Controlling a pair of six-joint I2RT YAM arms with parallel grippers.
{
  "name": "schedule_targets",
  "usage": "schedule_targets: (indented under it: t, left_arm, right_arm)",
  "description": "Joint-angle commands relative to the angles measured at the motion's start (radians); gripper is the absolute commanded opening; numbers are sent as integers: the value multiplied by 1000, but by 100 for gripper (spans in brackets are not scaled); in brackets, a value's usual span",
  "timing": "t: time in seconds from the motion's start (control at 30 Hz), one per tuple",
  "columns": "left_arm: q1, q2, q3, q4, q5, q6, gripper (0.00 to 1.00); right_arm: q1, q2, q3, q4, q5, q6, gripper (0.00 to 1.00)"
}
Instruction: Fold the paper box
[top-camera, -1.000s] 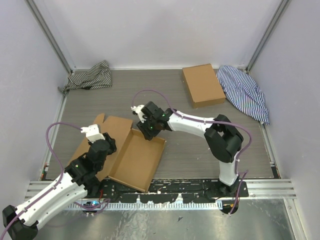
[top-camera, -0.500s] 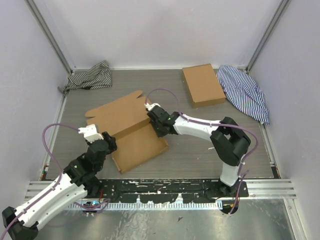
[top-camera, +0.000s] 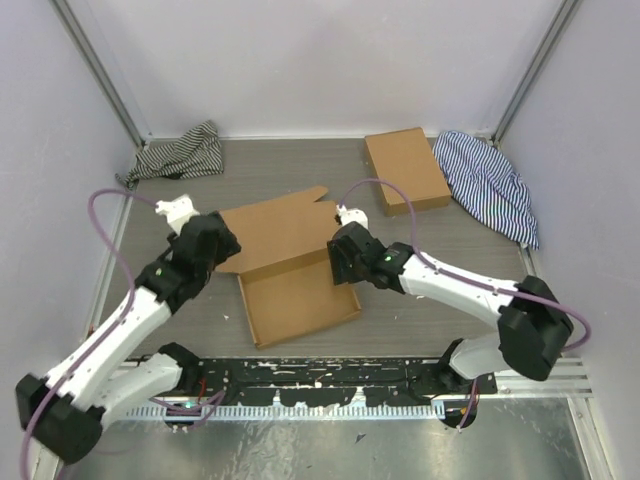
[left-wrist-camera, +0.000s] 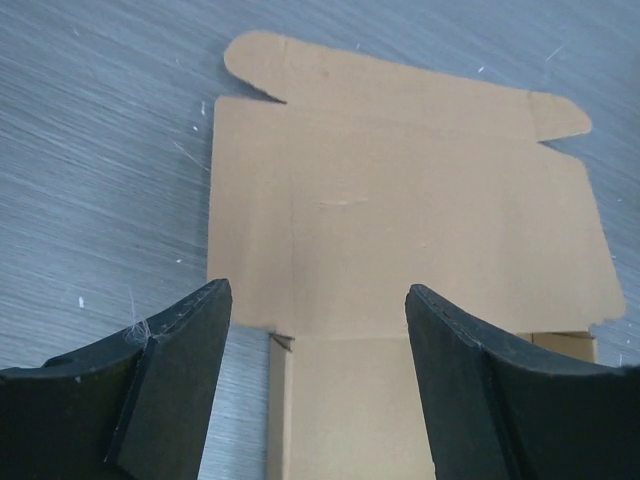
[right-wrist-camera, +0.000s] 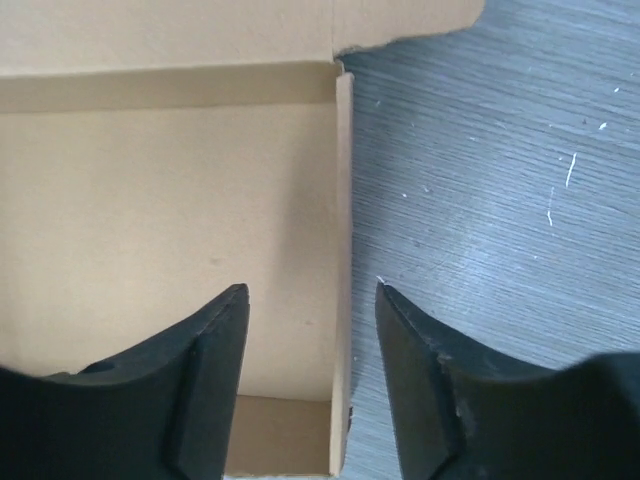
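The paper box (top-camera: 296, 300) lies in the middle of the table as a shallow brown tray, its lid flap (top-camera: 282, 228) spread flat toward the back. My left gripper (top-camera: 222, 250) is at the tray's back left corner, open. In the left wrist view the lid flap (left-wrist-camera: 400, 200) lies ahead and the left gripper (left-wrist-camera: 318, 300) holds nothing, with the tray's left wall low between its fingers. My right gripper (top-camera: 340, 266) is at the tray's right side. In the right wrist view the right gripper (right-wrist-camera: 312, 290) stands open astride the right wall (right-wrist-camera: 343, 230), not clamping it.
A smaller brown cardboard box (top-camera: 405, 170) lies at the back right. A blue striped cloth (top-camera: 490, 185) is bunched beside it, and a dark striped cloth (top-camera: 178, 152) sits in the back left corner. A metal rail (top-camera: 330, 378) runs along the near edge.
The box has turned so its lid flap now lies toward the back instead of the left. My left arm swung up to the box's left corner. My right gripper shifted right and opened.
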Motion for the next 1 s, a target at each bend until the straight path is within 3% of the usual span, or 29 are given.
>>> schedule_targets:
  t: [0.0,0.07,0.1,0.13,0.2,0.27,0.37,0.5,0.73,0.97]
  left_arm:
    - [168,181,94,-65,297,11,77]
    - [257,208,84,-54,376,1,78]
    - [288,208,69,-41,416,-6,78]
    - [315,203,51,-24,446,-12,78]
    - [361,186,15,-9,491,-30,78]
    - [387,165,-14,1,510,-40,78]
    - [403,142,-48,4,516,-41,78]
    - [420,133,-90,17,494,-37,78]
    - [444,153,-171,149,480,-44,78]
    - [445,226,-153,237,459,-18,79]
  right_arm:
    - [6,-136,27,18,46,76,65]
    - [3,-193,40,28,137,93,78]
    - [-3,-209,51,31,205,114,94]
    - [-17,-216,63,32,256,138,100]
    - [-110,-180,107,62,196,106,100]
    - [-268,-81,177,88,-85,59,98]
    - [-459,65,237,194,-463,39,87]
    - [-510,241,303,270,-673,23,80]
    - [-516,396,319,355,-762,48,80]
    - [-516,469,333,388,-792,45,78]
